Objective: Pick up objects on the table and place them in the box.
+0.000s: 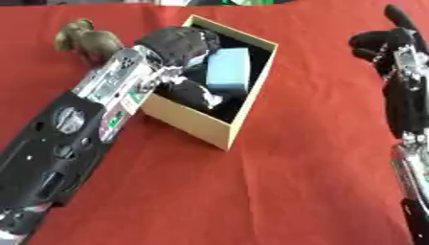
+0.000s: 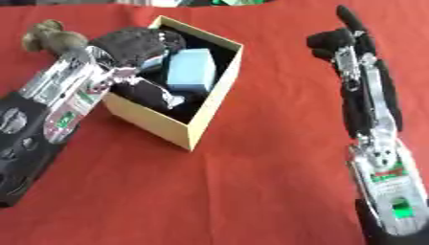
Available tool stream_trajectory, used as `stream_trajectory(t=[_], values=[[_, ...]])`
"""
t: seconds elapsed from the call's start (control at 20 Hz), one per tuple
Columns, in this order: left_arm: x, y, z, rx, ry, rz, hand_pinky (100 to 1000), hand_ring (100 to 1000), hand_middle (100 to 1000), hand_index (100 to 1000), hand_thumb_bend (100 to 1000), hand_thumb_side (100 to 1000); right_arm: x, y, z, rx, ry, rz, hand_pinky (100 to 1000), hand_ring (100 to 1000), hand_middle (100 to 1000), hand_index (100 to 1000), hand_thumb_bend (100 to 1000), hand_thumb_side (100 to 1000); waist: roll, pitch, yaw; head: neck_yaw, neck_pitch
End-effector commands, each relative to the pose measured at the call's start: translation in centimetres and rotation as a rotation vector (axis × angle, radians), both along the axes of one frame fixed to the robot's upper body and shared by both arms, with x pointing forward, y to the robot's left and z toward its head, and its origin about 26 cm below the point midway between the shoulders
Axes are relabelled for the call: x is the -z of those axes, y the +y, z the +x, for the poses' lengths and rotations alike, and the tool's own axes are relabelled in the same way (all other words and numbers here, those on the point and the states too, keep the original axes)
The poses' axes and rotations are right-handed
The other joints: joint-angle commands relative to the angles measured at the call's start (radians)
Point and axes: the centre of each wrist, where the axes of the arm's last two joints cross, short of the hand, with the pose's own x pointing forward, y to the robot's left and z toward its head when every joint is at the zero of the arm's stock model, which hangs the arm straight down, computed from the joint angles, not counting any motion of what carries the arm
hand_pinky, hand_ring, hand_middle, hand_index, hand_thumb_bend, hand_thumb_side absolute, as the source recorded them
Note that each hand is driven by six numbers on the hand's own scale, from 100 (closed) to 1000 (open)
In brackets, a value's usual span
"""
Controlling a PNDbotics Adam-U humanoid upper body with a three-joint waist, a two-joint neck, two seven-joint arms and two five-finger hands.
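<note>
Upper middle of the frame, the open cardboard box [image 1: 224, 125] sits on the red bench [image 1: 293, 182] with a pale blue block [image 1: 229, 70] inside. The left hand [image 1: 180, 45] reaches into it; whether its fingers grip anything, I cannot tell. A brownish object [image 1: 88, 40] lies upper left. The right hand [image 2: 339, 36] rests upper right, fingers relaxed and empty.

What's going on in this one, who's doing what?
The robot's left hand reaches into the open cardboard box on the red tablecloth, right beside a light blue block that lies inside. A small brownish object sits on the cloth beyond the left arm, outside the box. The right hand is idle at the right, touching nothing.
</note>
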Motion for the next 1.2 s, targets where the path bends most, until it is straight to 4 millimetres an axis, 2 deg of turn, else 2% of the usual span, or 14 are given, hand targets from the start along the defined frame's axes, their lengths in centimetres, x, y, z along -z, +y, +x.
stream_trajectory(t=[0.05, 0.3, 0.6, 0.8, 1.05, 1.2], values=[[-1.5, -0.1, -0.5, 0.004, -0.048, -0.002, 806, 956, 905, 919, 574, 815, -0.7, 0.1, -0.1, -0.011, -0.023, 0.000, 811, 777, 663, 1000, 100, 923, -0.004, -0.022, -0.002, 0.001, -0.008], [-1.9, -0.1, -0.8, 0.003, -0.056, -0.031, 796, 946, 896, 915, 504, 827, -0.7, 0.1, -0.1, -0.013, -0.023, 0.001, 811, 777, 662, 1000, 100, 923, -0.006, -0.024, -0.003, 0.000, -0.007], [-4.0, 0.3, -2.3, 0.050, -0.093, -0.166, 762, 910, 861, 882, 287, 824, -0.7, 0.2, -0.1, -0.012, -0.025, 0.002, 811, 777, 662, 1000, 100, 920, -0.008, -0.029, -0.001, -0.005, -0.003], [-5.9, 0.8, -4.0, 0.105, -0.108, -0.284, 698, 848, 811, 840, 100, 815, -0.7, 0.1, -0.1, -0.008, -0.026, 0.002, 811, 777, 662, 1000, 100, 917, -0.010, -0.032, 0.002, -0.010, 0.007], [-8.9, 3.2, -7.3, 0.187, -0.118, -0.425, 664, 819, 790, 811, 100, 801, -0.6, -0.2, -0.2, 0.009, -0.022, -0.001, 811, 777, 662, 1000, 100, 916, -0.007, -0.040, 0.016, -0.029, 0.040], [-9.8, 5.0, -8.7, 0.204, -0.099, -0.436, 673, 829, 799, 811, 100, 780, -0.4, -0.4, -0.2, 0.020, -0.019, -0.003, 811, 777, 662, 1000, 100, 914, -0.003, -0.048, 0.028, -0.042, 0.054]])
